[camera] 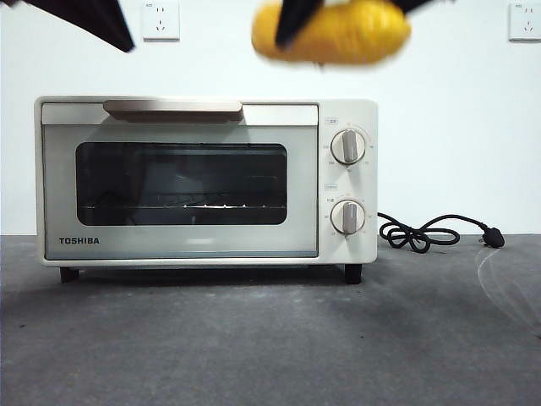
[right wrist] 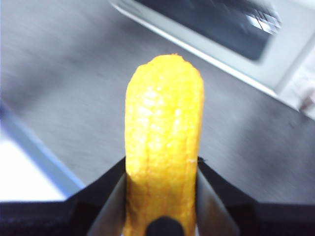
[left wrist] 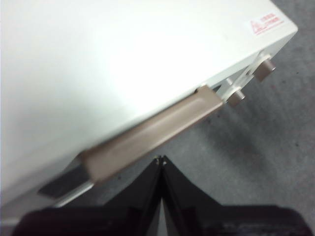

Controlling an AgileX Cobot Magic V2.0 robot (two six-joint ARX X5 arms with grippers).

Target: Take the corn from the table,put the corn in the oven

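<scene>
Your right gripper [right wrist: 161, 167] has the corn [right wrist: 164, 137] clamped between its jaws, one jaw pressed to each long side of the cob. In the front view the corn [camera: 338, 32] hangs lying sideways high above the oven [camera: 205, 179], over its right half and well clear of its top, with the dark jaws crossing it at the upper edge of the frame. The oven stands on the desk [camera: 270, 338] with its door closed, the bar handle [camera: 172, 107] along the top of the door and the two knobs [camera: 347, 146] to the right of the window. The black cord [camera: 431, 232] lies coiled on the desk beside it. Your left gripper [left wrist: 161, 160] hovers with its jaws closed together on nothing, the tips just in front of the handle [left wrist: 152, 140], near but not touching.
</scene>
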